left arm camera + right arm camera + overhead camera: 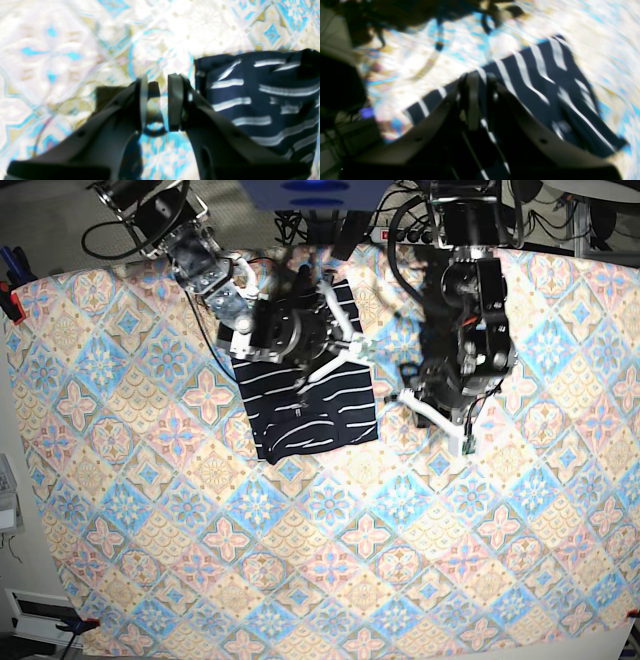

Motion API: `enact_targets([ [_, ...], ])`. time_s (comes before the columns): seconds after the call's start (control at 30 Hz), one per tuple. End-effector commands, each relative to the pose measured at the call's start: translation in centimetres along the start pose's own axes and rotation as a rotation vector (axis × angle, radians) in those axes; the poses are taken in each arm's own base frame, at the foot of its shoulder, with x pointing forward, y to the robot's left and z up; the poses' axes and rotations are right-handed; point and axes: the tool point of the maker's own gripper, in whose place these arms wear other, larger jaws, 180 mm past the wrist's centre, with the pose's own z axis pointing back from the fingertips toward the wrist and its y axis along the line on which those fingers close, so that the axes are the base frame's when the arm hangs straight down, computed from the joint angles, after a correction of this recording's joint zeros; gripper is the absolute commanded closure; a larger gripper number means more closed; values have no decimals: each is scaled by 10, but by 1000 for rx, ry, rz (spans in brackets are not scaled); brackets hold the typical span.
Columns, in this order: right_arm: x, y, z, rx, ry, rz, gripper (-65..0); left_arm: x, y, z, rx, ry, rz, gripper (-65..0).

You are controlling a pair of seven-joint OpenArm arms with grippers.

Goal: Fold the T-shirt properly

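The T-shirt (320, 415), dark navy with thin white stripes, lies folded into a small rectangle on the tablecloth at upper centre. My right gripper (482, 100) is over the shirt, its jaws nearly together with striped cloth (532, 75) running between them; the view is blurred. In the base view this gripper (315, 370) covers the shirt's upper part. My left gripper (157, 102) is open with a narrow gap and empty, just above the tablecloth beside the shirt's edge (250, 100). In the base view it (402, 380) hangs just right of the shirt.
The pastel diamond-tile tablecloth (330, 560) covers the whole table. Cables and arm bases (320, 200) crowd the far edge. A red clamp (10, 305) grips the cloth at the left edge.
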Motion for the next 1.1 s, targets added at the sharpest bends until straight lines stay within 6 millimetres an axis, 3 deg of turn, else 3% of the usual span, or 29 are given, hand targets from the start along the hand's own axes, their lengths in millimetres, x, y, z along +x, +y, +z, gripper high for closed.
enact_targets([
  [0.0,13,-7,1,-8,-36,27,-52,12,2,10,4,-51,-15,-135],
  [0.2,21,3,-24,59,-17,46,-52,-5,20,48,51,-68,-48,-135],
  [0.33,-9,3,-42,95,67,-3,-52,-12,42,66,111,-77,-12,-135],
  [0.5,-27,1,-50,113,97,-39,-51,-22,42,74,76,-67,41,-135],
  [0.7,-68,-26,-47,57,154,-196,-51,-21,59,82,85,-90,126,-135],
  [1.07,-105,-88,-13,-84,172,-244,-51,-19,64,84,91,-98,136,-135],
])
